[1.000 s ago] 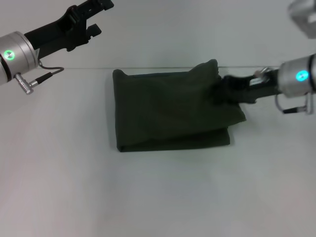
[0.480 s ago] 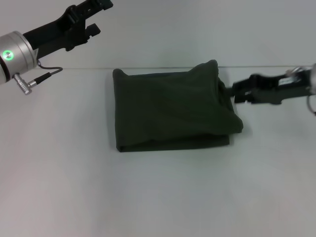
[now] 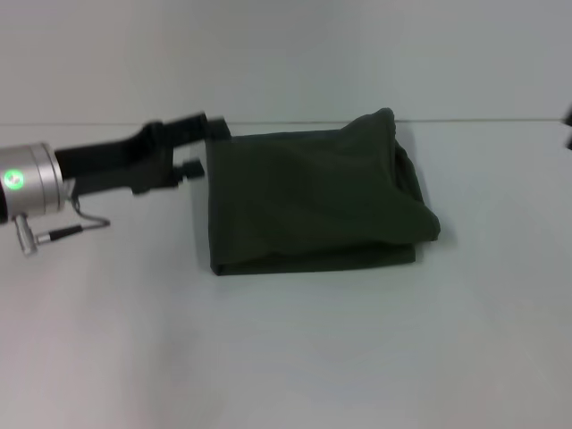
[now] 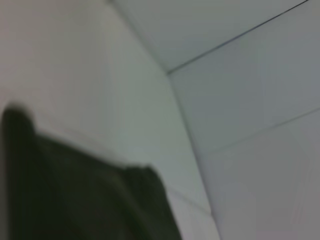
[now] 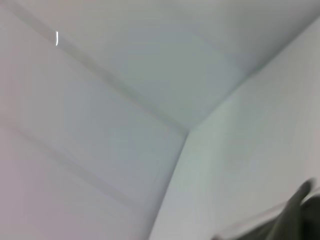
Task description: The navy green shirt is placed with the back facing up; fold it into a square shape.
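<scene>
- Left gripper (image 3: 198, 143) over the table (image 3: 286, 357), near the shirt's far-left corner, fingers apart; can't tell how high or if touching.
- Navy green shirt (image 3: 313, 197) mid-table, folded into a rough rectangle; right side bunched, far-right corner peaked up.
- Right gripper: only a dark sliver at the right edge of the head view, well clear of the shirt; opening, holding nothing.
</scene>
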Robot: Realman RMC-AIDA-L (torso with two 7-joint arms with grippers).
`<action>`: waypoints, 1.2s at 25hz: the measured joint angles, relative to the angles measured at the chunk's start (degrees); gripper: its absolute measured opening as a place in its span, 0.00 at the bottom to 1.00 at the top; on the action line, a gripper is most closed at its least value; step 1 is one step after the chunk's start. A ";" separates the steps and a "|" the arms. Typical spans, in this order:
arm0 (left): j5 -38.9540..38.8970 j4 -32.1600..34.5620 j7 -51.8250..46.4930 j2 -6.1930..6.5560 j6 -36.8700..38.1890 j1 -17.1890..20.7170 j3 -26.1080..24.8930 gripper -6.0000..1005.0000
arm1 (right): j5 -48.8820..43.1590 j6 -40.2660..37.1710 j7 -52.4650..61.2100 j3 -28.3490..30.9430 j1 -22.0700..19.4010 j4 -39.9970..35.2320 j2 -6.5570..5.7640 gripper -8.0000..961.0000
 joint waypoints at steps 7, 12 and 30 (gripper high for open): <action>6.44 -4.81 -9.83 -1.55 -3.71 0.99 0.00 0.94 | 0.51 -0.20 -0.13 4.59 -1.89 2.86 -1.10 0.91; 6.89 -9.73 -10.16 -2.20 -8.85 1.11 -0.03 0.94 | 0.49 -0.13 -0.15 4.65 -0.63 2.95 -1.17 0.96; 8.25 -14.05 -10.04 -3.69 -15.27 -1.16 1.36 0.89 | 0.98 0.09 -0.17 5.01 -0.07 3.25 -1.14 0.98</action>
